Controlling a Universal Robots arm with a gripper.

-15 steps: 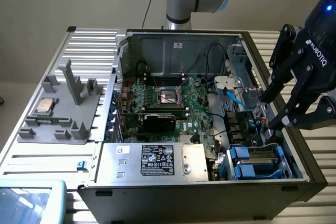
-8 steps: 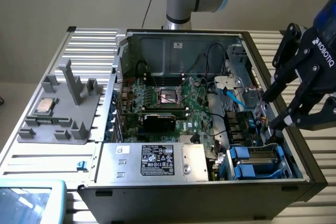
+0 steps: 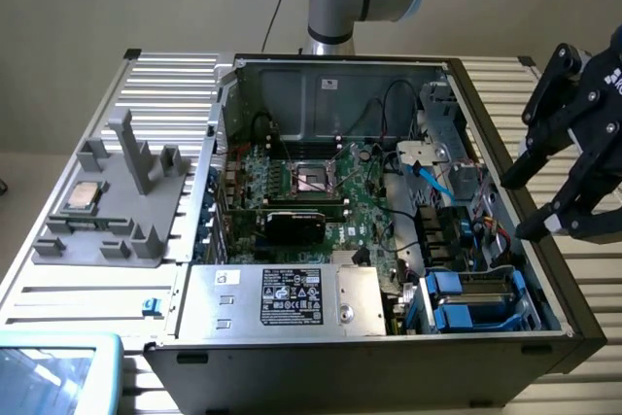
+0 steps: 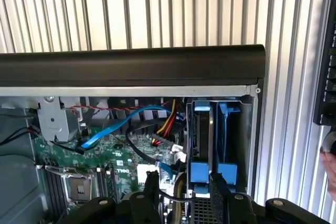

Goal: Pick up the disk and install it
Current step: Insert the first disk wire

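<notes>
The claw (image 3: 525, 203) hangs spread and empty, its two black fingers well apart with nothing between them, just outside the black side wall (image 4: 131, 66) of the open computer case (image 3: 330, 94) that lies on the ribbed counter (image 3: 165, 75). The disk (image 3: 474, 296) is lower than the claw and just across that wall from it, standing on edge between blue carrier rails in the drive cage at the corner of the case. Whether it is pushed fully home cannot be told from here. The wall is the closest hazard: it stands between claw and cage, so a fingertip that crosses too low would likely strike its rim. Beside the disk, a blue data cable (image 4: 113, 129) and a bundle of red and yellow wires (image 4: 167, 124) loop close to the cage, and a spread finger could hook them and pull a plug loose. The carrier's blue plastic tabs look thin; an off-centre squeeze or a tilted push might bend them or jam the disk in its rails. The motherboard (image 4: 105, 161) lies just past the cables, exposed to any overshoot.
</notes>
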